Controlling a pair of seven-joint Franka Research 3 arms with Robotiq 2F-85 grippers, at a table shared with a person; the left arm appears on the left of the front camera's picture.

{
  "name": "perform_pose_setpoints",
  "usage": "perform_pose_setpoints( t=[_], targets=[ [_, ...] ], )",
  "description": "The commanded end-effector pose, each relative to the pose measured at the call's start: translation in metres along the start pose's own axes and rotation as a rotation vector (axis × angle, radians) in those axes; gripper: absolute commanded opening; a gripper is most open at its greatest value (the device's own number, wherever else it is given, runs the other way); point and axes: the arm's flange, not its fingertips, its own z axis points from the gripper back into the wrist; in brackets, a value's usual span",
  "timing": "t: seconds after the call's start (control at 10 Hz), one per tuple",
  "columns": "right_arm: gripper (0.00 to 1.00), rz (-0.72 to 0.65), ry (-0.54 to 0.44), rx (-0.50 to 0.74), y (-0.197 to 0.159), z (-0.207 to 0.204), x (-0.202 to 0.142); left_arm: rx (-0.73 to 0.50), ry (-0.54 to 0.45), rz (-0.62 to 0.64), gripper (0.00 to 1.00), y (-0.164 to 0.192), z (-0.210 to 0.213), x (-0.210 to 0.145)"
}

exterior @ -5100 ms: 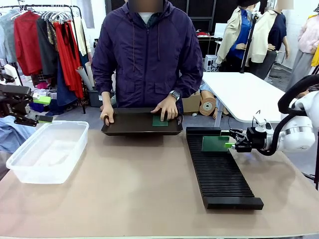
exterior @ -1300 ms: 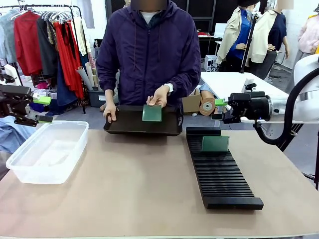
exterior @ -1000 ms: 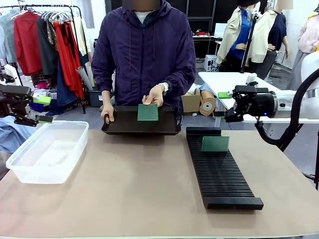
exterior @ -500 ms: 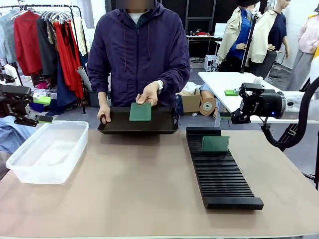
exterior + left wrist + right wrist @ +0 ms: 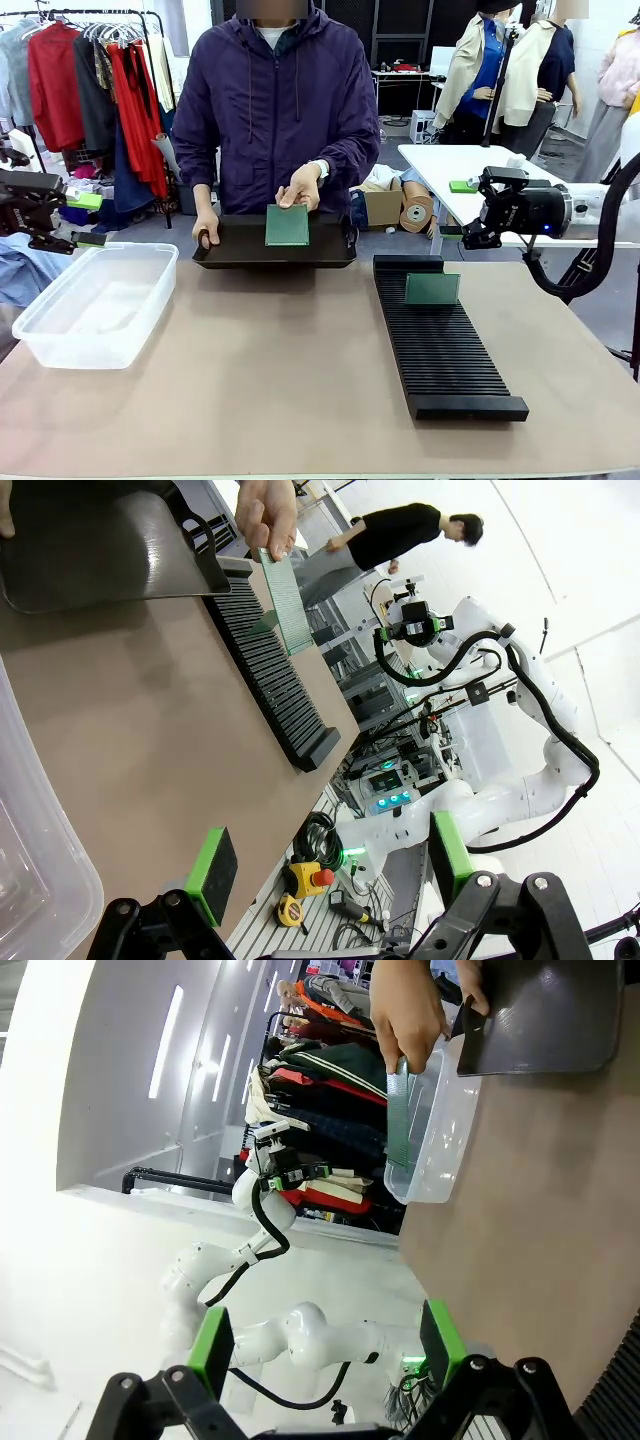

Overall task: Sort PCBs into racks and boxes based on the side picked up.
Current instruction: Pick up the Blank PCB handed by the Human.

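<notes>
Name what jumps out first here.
A person's hand holds a green PCB upright over the dark tray at the far edge of the table. A second PCB stands in the black rack on the right; the clear tub sits on the left.

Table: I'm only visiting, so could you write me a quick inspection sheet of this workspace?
Surface: tan table, no spills seen.
Job's things: black rack with a slotted PCB standing at its far end; clear box looks empty; held PCB upright in a person's hand over the tray.
Clutter: dark tray at the far edge, steadied by the person.
Claws: left claw and right claw both open, holding nothing.
Cables: black cable loops along the right arm.
Surroundings: clothes rail; white table behind.
</notes>
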Motion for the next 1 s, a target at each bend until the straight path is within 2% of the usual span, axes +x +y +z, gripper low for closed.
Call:
perform_pose_setpoints(
  t=[0.0, 0.5, 0.9],
  targets=[
    [1.00, 0.013, 0.004, 0.004, 0.001, -0.002, 0.000, -0.011, -0.004, 0.008, 1.00, -0.003, 0.001, 0.000],
    [1.00, 0.013, 0.004, 0.004, 0.001, -0.002, 0.000, 0.000, 0.000, 0.000, 1.00, 0.000, 0.000, 0.000],
    [1.00, 0.013, 0.004, 0.004, 0.001, -0.002, 0.000, -0.055, 0.032, 0.026, 1.00, 0.023, -0.041, 0.038]
  ],
)
